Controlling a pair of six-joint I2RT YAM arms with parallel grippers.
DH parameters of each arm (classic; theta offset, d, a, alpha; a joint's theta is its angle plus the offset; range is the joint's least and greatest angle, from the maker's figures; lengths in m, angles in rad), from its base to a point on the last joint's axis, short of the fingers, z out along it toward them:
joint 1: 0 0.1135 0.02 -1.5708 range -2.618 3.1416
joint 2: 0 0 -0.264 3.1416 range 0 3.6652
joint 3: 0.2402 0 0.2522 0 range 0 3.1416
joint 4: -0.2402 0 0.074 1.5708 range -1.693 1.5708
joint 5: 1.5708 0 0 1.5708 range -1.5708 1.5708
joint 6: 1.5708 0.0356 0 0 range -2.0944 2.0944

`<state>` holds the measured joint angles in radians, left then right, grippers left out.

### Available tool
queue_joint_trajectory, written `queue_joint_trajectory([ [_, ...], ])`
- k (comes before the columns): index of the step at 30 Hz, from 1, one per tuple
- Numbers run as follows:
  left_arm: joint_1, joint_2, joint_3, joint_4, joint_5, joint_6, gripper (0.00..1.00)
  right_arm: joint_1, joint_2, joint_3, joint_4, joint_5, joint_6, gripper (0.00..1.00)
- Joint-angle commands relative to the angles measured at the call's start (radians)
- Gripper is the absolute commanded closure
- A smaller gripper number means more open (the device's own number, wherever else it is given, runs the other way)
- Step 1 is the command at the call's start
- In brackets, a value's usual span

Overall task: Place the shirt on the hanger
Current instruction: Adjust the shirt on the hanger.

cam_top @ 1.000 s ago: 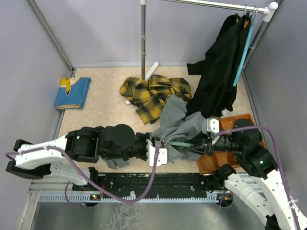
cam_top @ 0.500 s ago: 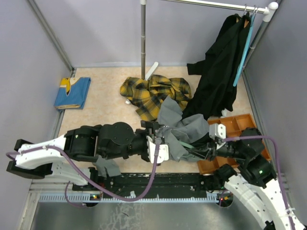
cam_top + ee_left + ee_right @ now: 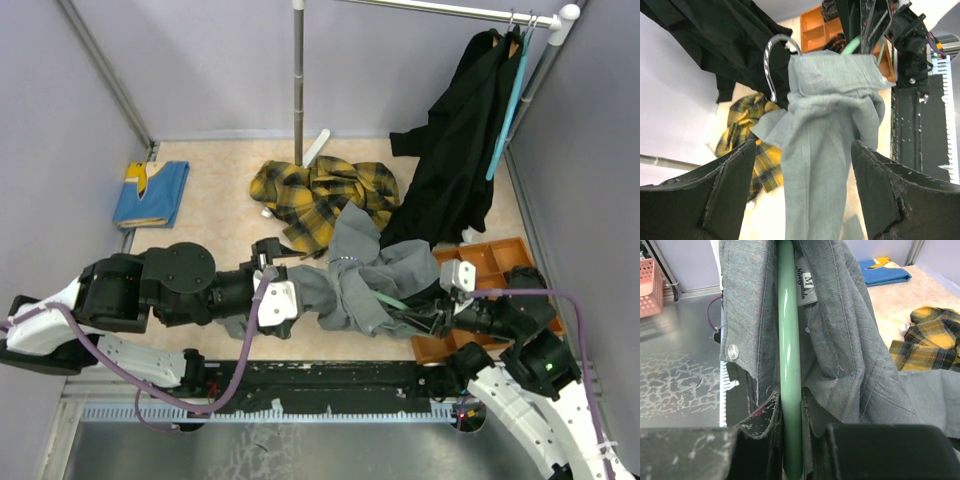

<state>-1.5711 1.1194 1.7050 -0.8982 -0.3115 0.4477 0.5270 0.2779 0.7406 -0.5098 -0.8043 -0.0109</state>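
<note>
The grey shirt hangs bunched over the pale green hanger near the table's front. My right gripper is shut on the hanger's bar, with shirt cloth draped on both sides and the collar label beside the bar. My left gripper is open at the shirt's left end. In the left wrist view its fingers stand wide apart, and the grey cloth hangs ahead between them, unpinched. The hanger's metal hook sticks out above the collar.
A yellow plaid shirt lies behind the grey one. A black garment hangs from the rail at the back right beside a second teal hanger. An orange tray sits at the right, a blue garment at the far left, and a pole at the centre back.
My left gripper has opened, let go of the grey shirt and drawn back to the left. The shirt now spreads further left along the hanger. The right gripper keeps its hold.
</note>
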Motion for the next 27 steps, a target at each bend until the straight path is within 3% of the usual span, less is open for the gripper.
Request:
queue_joint_trajectory([
  [1,-0.007,-0.009,0.014,-0.114,0.026,-0.102,0.18,-0.010,-0.033,0.076,0.077,0.016,-0.016,1.00],
  [9,-0.007,0.003,-0.040,-0.153,0.017,-0.156,0.20,-0.010,-0.037,0.108,0.085,-0.044,-0.040,1.00],
  [27,-0.007,0.052,0.003,-0.164,0.025,-0.138,0.28,-0.009,-0.038,0.123,0.070,-0.154,-0.077,1.00],
])
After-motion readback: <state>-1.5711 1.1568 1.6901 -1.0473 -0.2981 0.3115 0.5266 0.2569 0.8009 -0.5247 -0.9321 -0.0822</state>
